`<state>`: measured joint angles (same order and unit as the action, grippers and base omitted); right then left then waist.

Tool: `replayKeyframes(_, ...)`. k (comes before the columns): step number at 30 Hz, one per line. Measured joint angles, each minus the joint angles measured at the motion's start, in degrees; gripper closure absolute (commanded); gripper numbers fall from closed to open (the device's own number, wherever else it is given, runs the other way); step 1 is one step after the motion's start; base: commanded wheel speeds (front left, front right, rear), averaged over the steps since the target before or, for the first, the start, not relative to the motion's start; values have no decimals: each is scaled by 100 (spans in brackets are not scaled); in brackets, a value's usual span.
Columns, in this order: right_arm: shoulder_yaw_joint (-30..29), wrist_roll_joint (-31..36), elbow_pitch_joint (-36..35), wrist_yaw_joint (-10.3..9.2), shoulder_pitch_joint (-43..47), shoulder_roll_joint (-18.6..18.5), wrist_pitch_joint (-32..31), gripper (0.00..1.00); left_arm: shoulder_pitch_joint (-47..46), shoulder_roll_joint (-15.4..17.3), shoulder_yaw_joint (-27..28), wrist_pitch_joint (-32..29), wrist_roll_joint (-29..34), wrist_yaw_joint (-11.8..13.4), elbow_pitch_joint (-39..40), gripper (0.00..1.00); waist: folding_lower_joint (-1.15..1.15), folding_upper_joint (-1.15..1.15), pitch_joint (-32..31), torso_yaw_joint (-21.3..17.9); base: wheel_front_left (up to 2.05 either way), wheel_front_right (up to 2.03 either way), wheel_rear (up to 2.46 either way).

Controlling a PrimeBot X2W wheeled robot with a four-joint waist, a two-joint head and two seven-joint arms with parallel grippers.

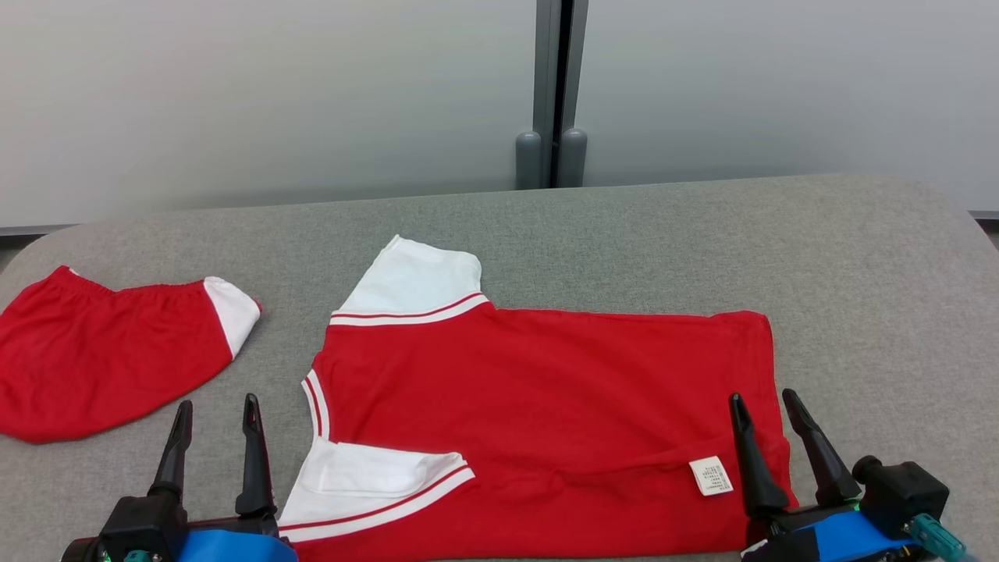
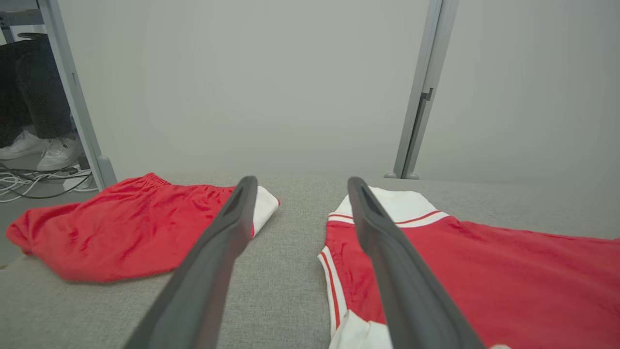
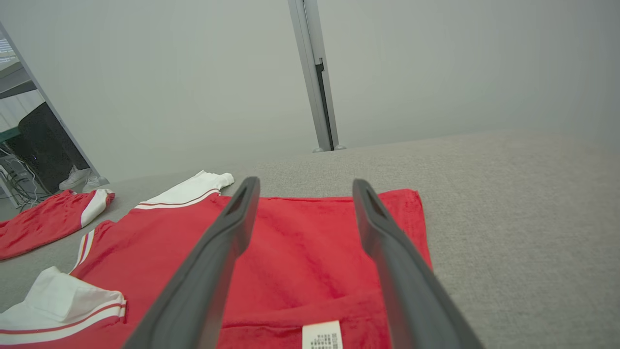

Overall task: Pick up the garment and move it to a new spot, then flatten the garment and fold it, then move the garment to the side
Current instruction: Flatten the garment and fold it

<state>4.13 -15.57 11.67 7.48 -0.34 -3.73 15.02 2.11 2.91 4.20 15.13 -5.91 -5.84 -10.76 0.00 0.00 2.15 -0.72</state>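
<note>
Red shirt [image 1: 546, 390] spread out on the grey table [image 1: 858, 273], both arms raised at its near edge

Left end effector [image 1: 218, 401] sits just off the shirt's collar side, fingers apart, holding nothing. Right end effector [image 1: 762, 396] is over the shirt's hem corner by the white care label [image 1: 711, 475], also apart and empty. Red shorts [image 1: 101, 359] lie beyond the collar.

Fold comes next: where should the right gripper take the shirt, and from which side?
I'd pinch the shirt at its hem beside the white label, coming in from the near edge. It lies flat, hem toward the robot's right, close to the open right gripper.
</note>
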Motion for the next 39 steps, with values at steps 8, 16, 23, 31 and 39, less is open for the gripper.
replayKeyframes(8, -29, 97, 5, 0, 57, 46, 0, 0, 16, 0, 2, 0, -4, 27, -32, 0, 0, 0, -48, 8, 0, 0, 0)
replayKeyframes(16, -47, 192, 21, 0, 57, 57, 0, 0, 20, 0, 21, 0, 1, 29, -73, 0, 0, 0, -67, 1, 0, 0, 0)
replayKeyframes(23, -32, 233, 229, 0, -127, 26, 1, 0, -190, 0, 19, 0, 43, 4, -257, 0, -1, 0, 24, -21, 0, 0, 0)
replayKeyframes(31, 59, 292, 839, 0, -1260, -416, 1, 0, -1522, 438, -193, 0, 200, -118, -691, 0, 0, 0, 431, -228, 0, 0, 0)
replayKeyframes(39, 415, 134, 1540, 0, -2567, -867, -292, 0, -3279, 1240, -1109, -33, 89, -154, -1809, 0, 1, 1, 1124, -607, 0, 0, 0)
